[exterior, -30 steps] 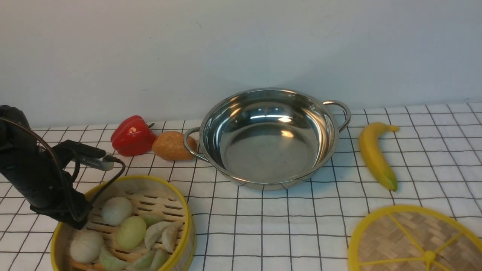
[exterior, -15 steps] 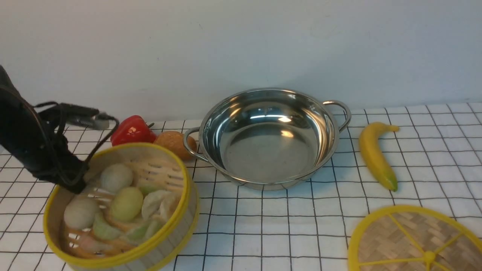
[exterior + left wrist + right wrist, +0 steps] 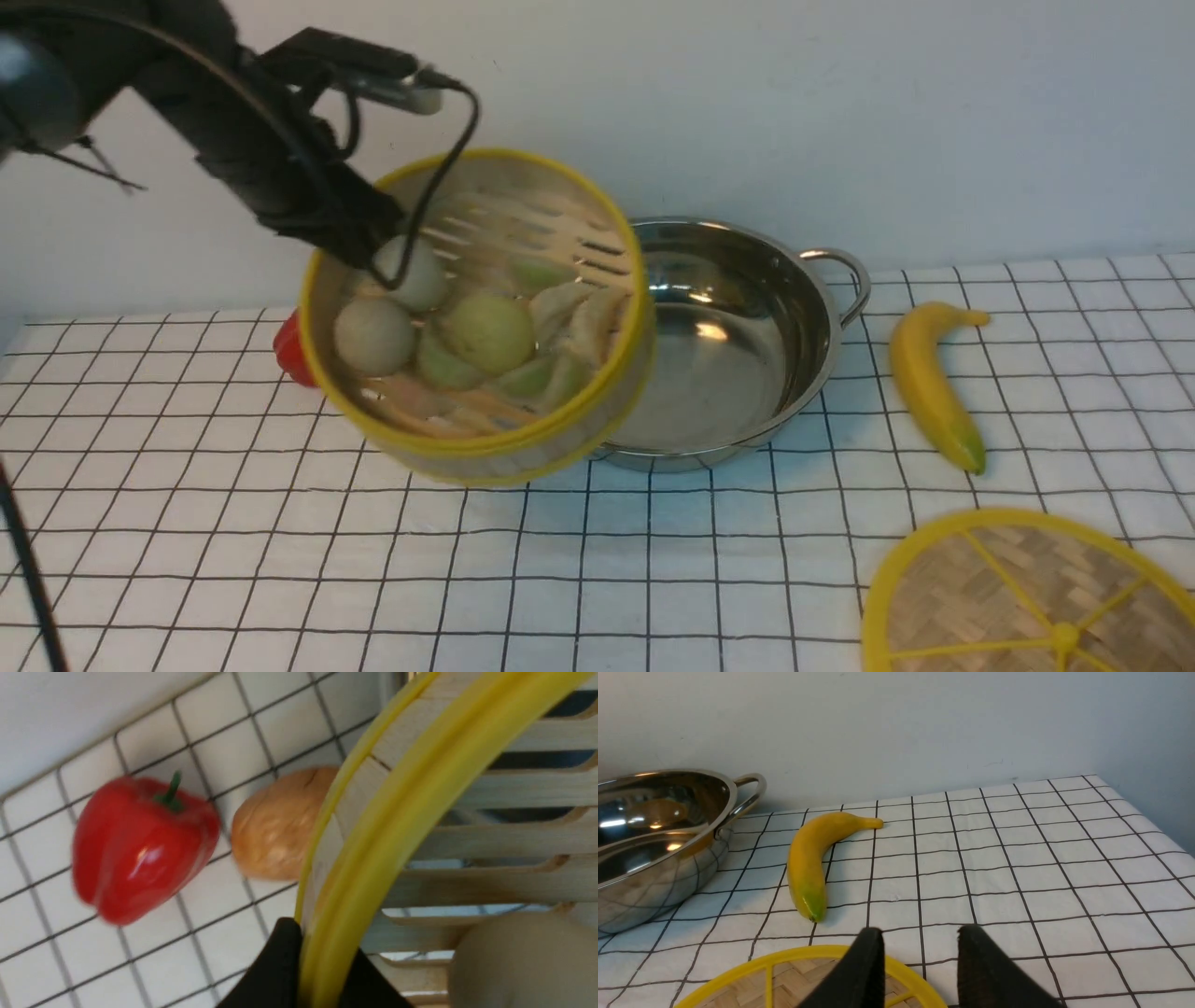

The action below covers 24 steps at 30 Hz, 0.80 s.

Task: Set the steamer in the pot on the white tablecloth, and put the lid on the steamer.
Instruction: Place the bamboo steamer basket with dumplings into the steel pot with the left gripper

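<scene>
Left gripper is pinched on the far-left rim of the steamer, holding it in the air and tilted, with its buns and dumplings inside. The basket appears to hang over the left edge of the pot, which sits empty on the tablecloth. The lid lies flat at the near right. The right gripper is held short of it, jaws apart and empty. By my reading, both placements remain.
</scene>
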{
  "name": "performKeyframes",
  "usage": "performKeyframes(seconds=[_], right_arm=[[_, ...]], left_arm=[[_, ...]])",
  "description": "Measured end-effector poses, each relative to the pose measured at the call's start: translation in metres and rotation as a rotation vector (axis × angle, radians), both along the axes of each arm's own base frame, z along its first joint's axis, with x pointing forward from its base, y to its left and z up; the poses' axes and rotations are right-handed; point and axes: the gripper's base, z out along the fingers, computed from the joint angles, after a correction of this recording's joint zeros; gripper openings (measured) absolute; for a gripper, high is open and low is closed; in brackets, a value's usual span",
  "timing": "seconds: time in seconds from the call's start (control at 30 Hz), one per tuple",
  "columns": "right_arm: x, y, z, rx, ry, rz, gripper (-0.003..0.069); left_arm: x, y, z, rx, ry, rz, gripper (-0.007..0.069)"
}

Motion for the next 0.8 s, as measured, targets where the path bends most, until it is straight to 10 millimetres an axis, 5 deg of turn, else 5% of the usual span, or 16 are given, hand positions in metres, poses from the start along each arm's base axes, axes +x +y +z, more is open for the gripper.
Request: performKeyframes(seconds=[0.17,0.4,0.8], right_arm=[[0.0,0.0,0.0,0.0,0.0,0.0,0.0243],[0.0,0.0,0.0,0.0,0.0,0.0,0.0243],[0.0,0.0,0.0,0.0,0.0,0.0,0.0243]], left_arm=[[0.02,-0.037,0.001,-0.214,0.02,0.16,0.0029],[0.039,-0.052,-0.005,-0.376,0.057,0.299,0.0029],[0.062,-0.066,-0.081,-0.284,0.163,0.338,0.0029]])
